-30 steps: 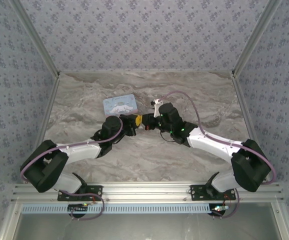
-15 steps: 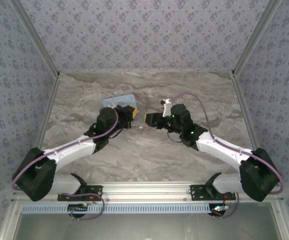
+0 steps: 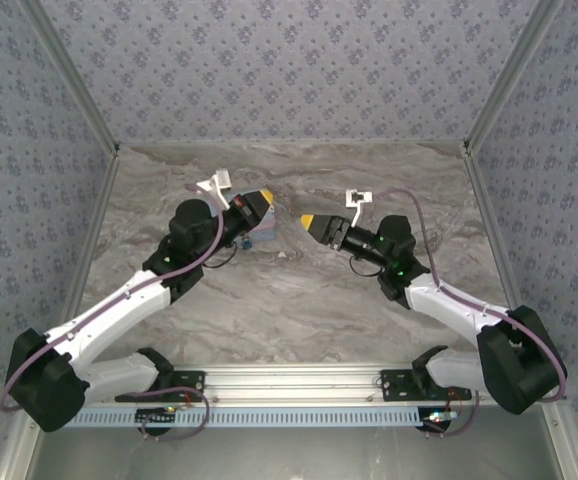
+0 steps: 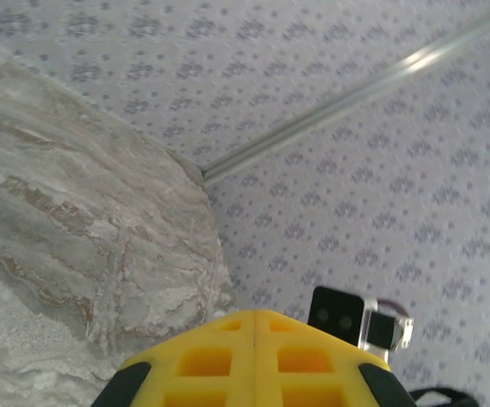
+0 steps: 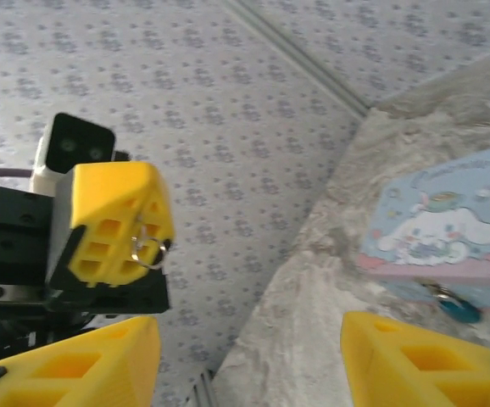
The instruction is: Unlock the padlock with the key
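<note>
Top external is evenly lit by diffuse overhead light and sharp overall, with soft faint shadows under the left arm point(image 3: 129, 300) and right arm point(image 3: 449, 300) on the marble surface point(image 3: 299, 320) and a slight wide-angle slant at the wall edges. In the left wrist view the metal corner strip point(image 4: 431, 55) has a bright glare streak, and the yellow fingers point(image 4: 219, 360) of the left end effector point(image 4: 256, 320) are soft-focus at the bottom edge. In the right wrist view the near yellow fingers point(image 5: 75, 365) are blurred, the cartoon tin point(image 5: 436, 229) is slightly soft, and colours are flat.
</note>
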